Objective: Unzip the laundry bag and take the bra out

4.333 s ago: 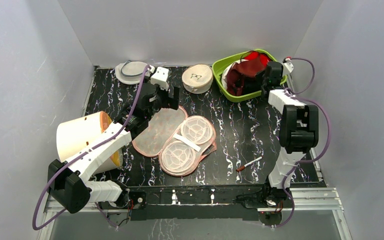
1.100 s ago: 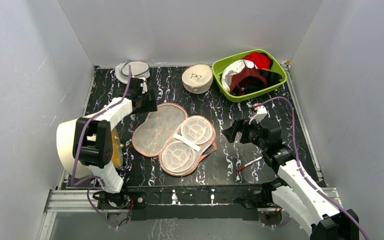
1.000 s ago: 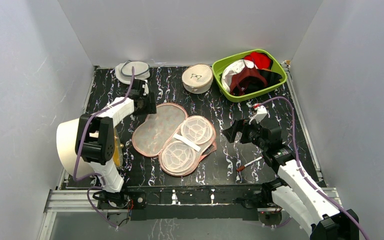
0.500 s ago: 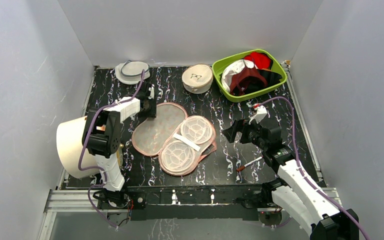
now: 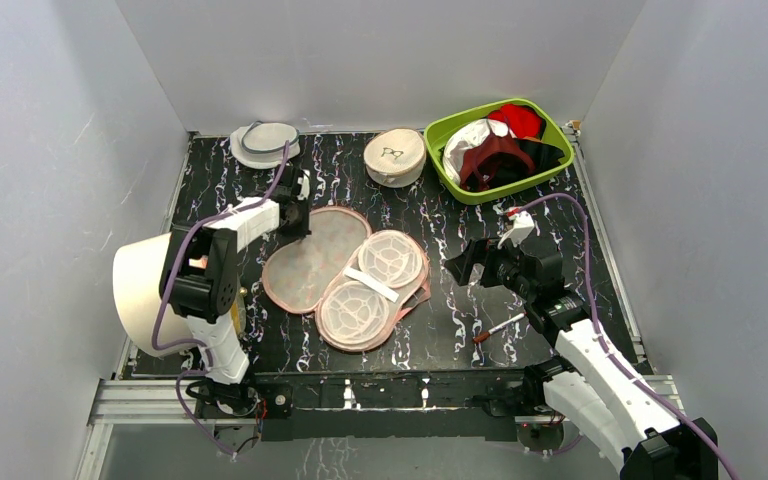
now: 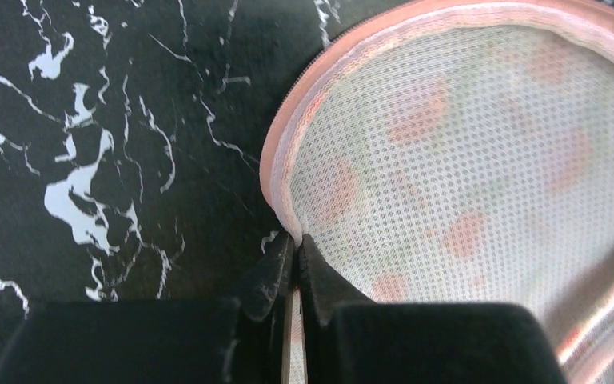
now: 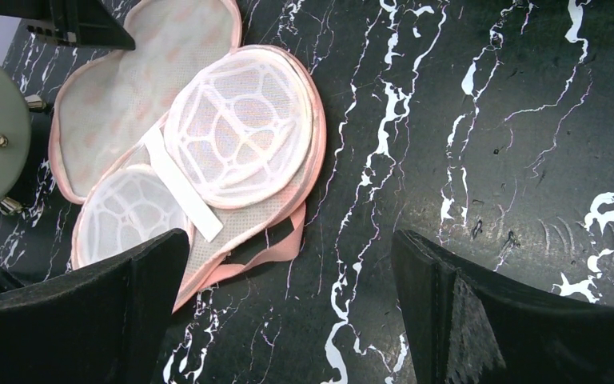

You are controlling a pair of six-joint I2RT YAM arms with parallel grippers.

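Observation:
The laundry bag [image 5: 345, 275] lies unzipped and spread flat mid-table, with its pale mesh lining [image 6: 464, 160] and two white domed inserts [image 7: 240, 128] facing up. My left gripper [image 5: 300, 215] is at the bag's far-left rim. In the left wrist view that gripper [image 6: 297, 238] is shut on the pink zip edge. My right gripper [image 5: 460, 265] hovers to the right of the bag. It is wide open [image 7: 289, 240] with only bare table between its fingers. The dark maroon bra [image 5: 495, 160] lies in the green bin [image 5: 440, 135] at the back right.
A round cream case with a black mark [image 5: 394, 157] and a round white-grey mesh pouch [image 5: 263, 144] sit at the back. A large cream cylinder [image 5: 155, 290] lies at the left edge. A pen [image 5: 498, 327] lies near the right arm. White, red and black garments share the bin.
My left gripper moved down onto the bag's rim and closed on it, and the bag shifted slightly. The right arm moved from the bin to the right of the bag and opened its gripper.

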